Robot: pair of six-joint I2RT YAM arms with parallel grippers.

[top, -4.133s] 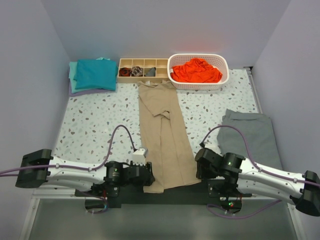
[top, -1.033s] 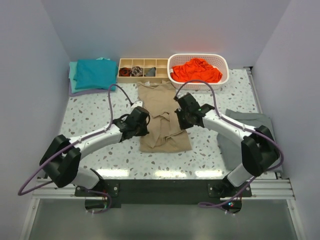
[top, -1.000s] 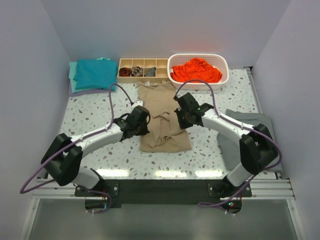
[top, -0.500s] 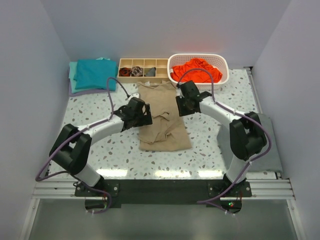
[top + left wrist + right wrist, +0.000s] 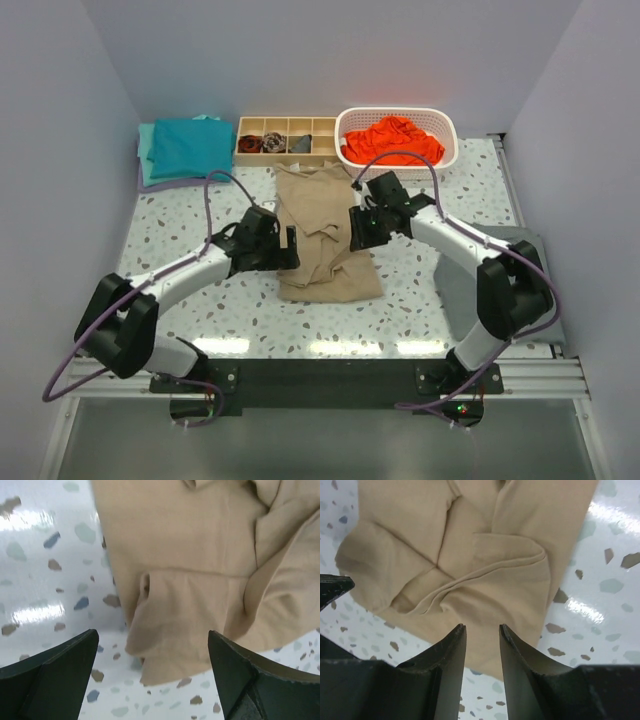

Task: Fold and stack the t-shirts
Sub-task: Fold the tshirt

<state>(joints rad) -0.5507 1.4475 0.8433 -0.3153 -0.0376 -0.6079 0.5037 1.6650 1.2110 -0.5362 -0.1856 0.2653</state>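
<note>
The tan-khaki t-shirt (image 5: 325, 240) lies in a strip on the table's middle, its near end folded up, with loose creases on top. My left gripper (image 5: 291, 246) hovers at its left edge, open wide and empty. My right gripper (image 5: 357, 229) hovers over its right edge, jaws a narrow gap apart with nothing between them, above the folded shirt (image 5: 470, 555). Folded teal t-shirts (image 5: 185, 148) are stacked at the back left. A bright orange-red t-shirt (image 5: 393, 140) lies crumpled in the white basket (image 5: 440, 162).
A wooden compartment tray (image 5: 285, 152) with small rolled socks stands at the back between the teal stack and the basket. A flat dark grey cloth (image 5: 450, 295) lies at the right, partly under the right arm. Speckled table (image 5: 180, 230) shows around the shirt.
The tan shirt's near end has been folded up onto its middle. Both grippers have let go and drawn a little back toward me from the shirt's middle.
</note>
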